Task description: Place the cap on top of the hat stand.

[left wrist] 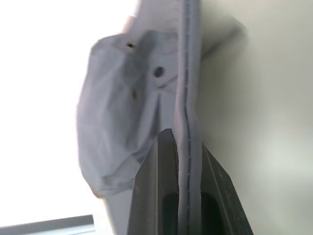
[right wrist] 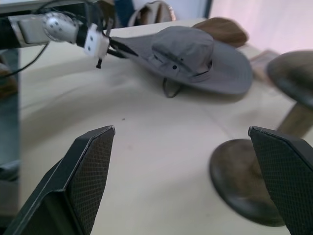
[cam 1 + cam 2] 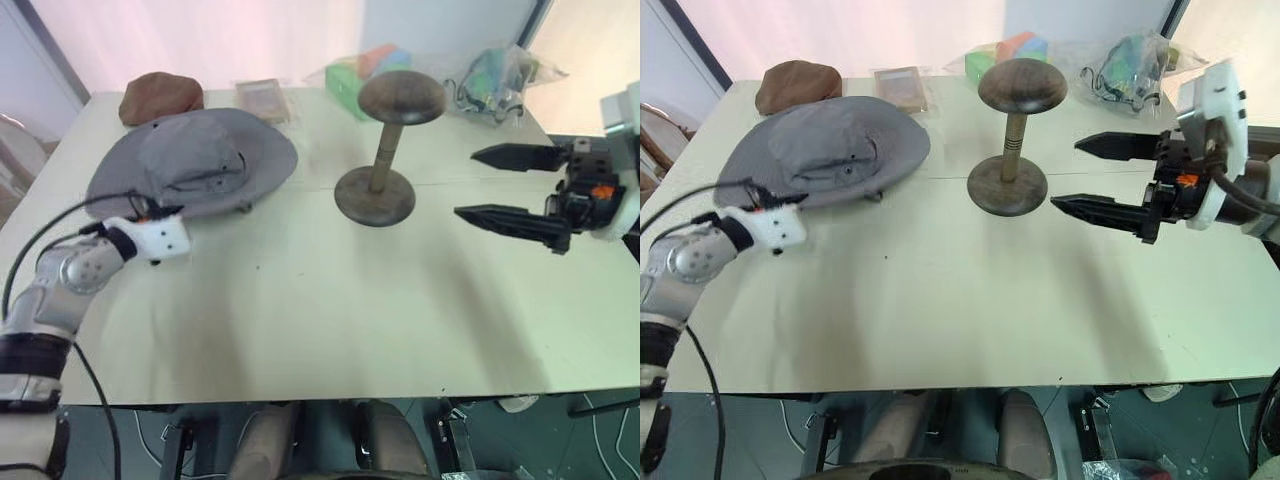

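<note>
The grey cap (image 3: 195,160) lies flat on the white table (image 3: 300,310) at the back left, its brim slightly lifted at the near edge. My left gripper (image 1: 186,142) is shut on that edge of the brim, one black finger on each side; it is also seen across the table as the left gripper (image 2: 120,46). The dark wooden hat stand (image 3: 383,150) stands upright mid-table, to the right of the cap, with its top bare. My right gripper (image 3: 464,184) hovers open to the right of the stand, pointing at it, with nothing between its fingers.
A small brown flat cap (image 3: 160,97) lies behind the grey one. Along the back edge are a flat packet (image 3: 263,100), a bag of coloured blocks (image 3: 360,70) and a plastic bag (image 3: 495,80). The table's near half is bare.
</note>
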